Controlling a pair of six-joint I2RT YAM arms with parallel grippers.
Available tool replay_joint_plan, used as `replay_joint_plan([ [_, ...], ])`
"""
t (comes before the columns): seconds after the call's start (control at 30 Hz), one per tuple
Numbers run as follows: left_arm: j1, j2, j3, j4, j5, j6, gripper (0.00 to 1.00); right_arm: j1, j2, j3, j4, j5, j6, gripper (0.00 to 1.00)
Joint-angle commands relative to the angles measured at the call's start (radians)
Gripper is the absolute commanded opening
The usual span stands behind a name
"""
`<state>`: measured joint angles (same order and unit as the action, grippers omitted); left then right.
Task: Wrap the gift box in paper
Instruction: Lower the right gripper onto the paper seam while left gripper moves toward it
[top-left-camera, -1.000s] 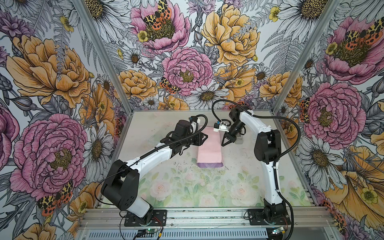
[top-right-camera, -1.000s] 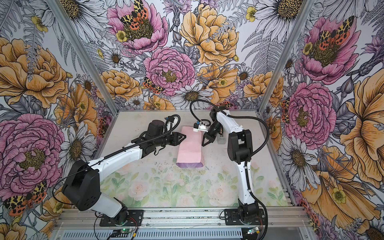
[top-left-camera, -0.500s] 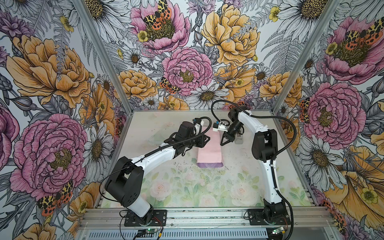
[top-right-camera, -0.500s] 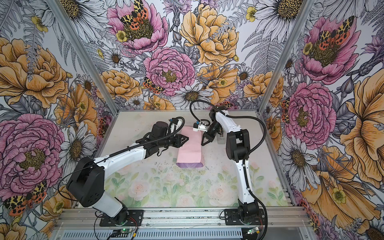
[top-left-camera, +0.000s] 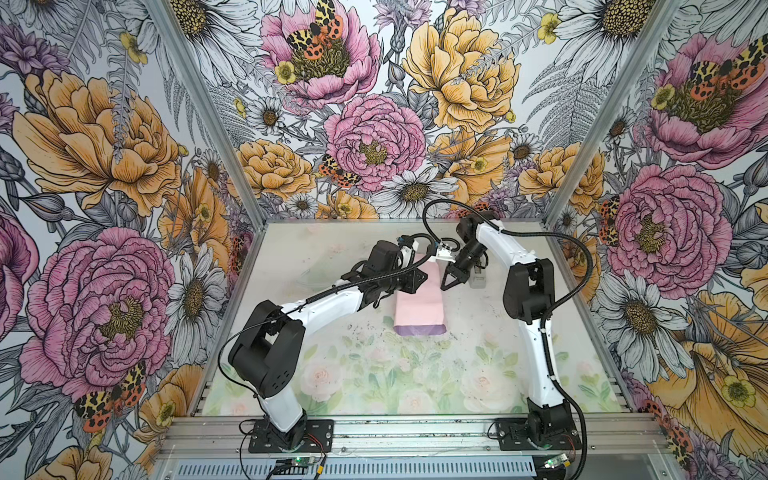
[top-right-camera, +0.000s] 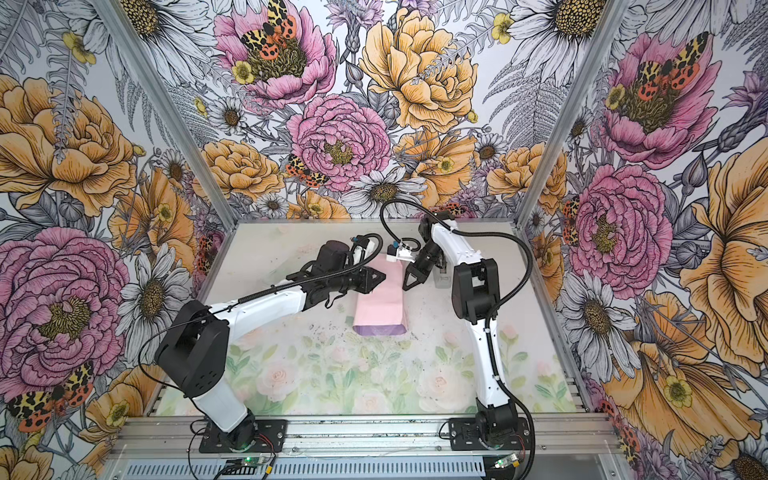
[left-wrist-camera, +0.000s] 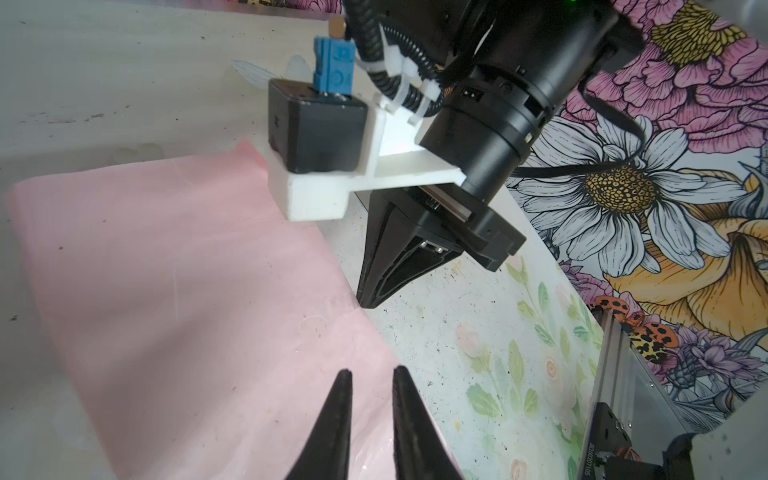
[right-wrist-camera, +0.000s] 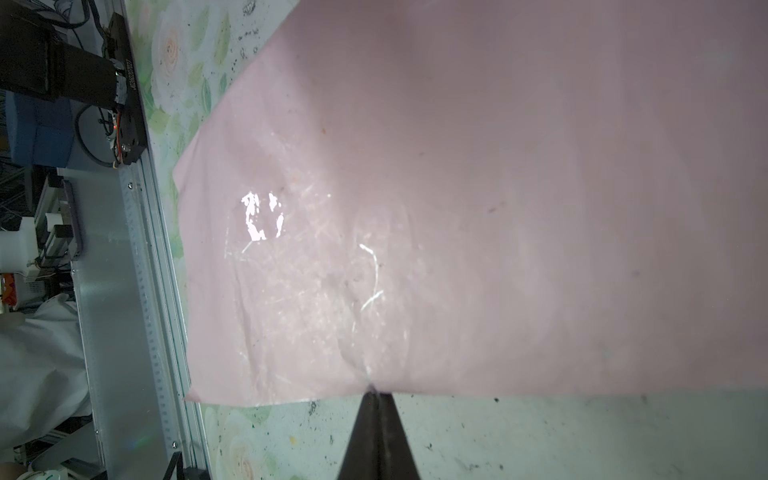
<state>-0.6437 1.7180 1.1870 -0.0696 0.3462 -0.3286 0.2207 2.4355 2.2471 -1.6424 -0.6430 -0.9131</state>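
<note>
The paper (top-left-camera: 417, 303) (top-right-camera: 380, 299) lies folded into a long packet at the table's middle, pale pink face up, with a lilac strip (top-left-camera: 419, 330) along its near end. The gift box is hidden, presumably under the paper. My right gripper (top-left-camera: 444, 287) (right-wrist-camera: 372, 390) is shut on the paper's right edge, pinching it at the tips. My left gripper (top-left-camera: 424, 277) (left-wrist-camera: 370, 374) hovers over the packet's left side near its far end. Its jaws stand a narrow gap apart with nothing between them. The left wrist view also shows the right gripper (left-wrist-camera: 368, 301) touching the paper (left-wrist-camera: 187, 291).
A small grey tape dispenser (top-left-camera: 478, 278) (top-right-camera: 442, 278) stands just right of the right gripper. Flower-printed walls close in the back and both sides. An aluminium rail (top-left-camera: 415, 428) with both arm bases runs along the front.
My left gripper has reached further right, over the paper's left edge, and its jaws have narrowed. The right gripper has kept its pinch on the paper in the same place.
</note>
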Motion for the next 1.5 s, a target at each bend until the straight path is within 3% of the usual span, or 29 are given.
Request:
replay_joint_plan([
  [0.0,-0.009,0.029,0.041,0.019,0.033,0.032,0.19,-0.01,0.02,0.031,-0.059,-0.014,0.005,0.0],
  [0.2,-0.02,0.09,0.091,0.016,0.055,0.037,0.15,-0.013,0.02,0.031,-0.059,-0.015,0.009,0.0],
  [0.9,-0.045,0.241,0.196,0.014,0.032,0.045,0.14,-0.02,0.026,0.032,-0.063,-0.02,0.011,0.0],
  [1.47,-0.047,0.307,0.225,0.018,-0.038,0.01,0.14,-0.016,0.031,0.031,-0.073,-0.024,0.01,0.0],
])
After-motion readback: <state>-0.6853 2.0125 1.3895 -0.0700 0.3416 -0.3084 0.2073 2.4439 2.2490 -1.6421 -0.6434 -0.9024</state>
